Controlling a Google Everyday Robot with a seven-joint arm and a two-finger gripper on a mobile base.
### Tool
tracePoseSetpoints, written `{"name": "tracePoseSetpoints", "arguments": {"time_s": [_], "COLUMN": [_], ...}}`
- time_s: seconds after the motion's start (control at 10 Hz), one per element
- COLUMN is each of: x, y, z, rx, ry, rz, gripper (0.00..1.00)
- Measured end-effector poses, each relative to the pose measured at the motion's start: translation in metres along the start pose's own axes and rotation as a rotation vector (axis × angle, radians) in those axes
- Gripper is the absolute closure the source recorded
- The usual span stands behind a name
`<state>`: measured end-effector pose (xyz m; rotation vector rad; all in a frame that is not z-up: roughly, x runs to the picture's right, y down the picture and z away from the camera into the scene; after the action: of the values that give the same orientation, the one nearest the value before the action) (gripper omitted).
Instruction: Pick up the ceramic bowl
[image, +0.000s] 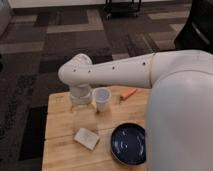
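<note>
Eyes on floor: carpet tiles, patchwork of dark grey, brown, near-black, paler tan strips toward far side. Pale wall runs along top edge. Black wheeled base parked against it (chair or cart, cannot tell). Dark furniture looms upper right. Foreground: light wood butcher-block counter, soft even light. Over counter's left half hangs end effector.
</note>
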<state>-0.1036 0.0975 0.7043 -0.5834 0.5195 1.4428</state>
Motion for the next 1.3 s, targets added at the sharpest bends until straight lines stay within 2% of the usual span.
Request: {"name": "tracePoseSetpoints", "arguments": {"time_s": [0.9, 1.1, 1.2, 1.3], "x": [0.0, 0.007, 0.018, 0.022], "y": [0.0, -0.012, -0.033, -0.039], "z": [0.0, -0.002, -0.004, -0.004], "rx": [0.001, 0.017, 0.041, 0.049], "ry": [-0.001, -0.005, -0.006, -0.005], "rz": [0.0, 0.049, 0.117, 0.133], "gripper": [0.35, 0.35, 0.35, 0.35]}}
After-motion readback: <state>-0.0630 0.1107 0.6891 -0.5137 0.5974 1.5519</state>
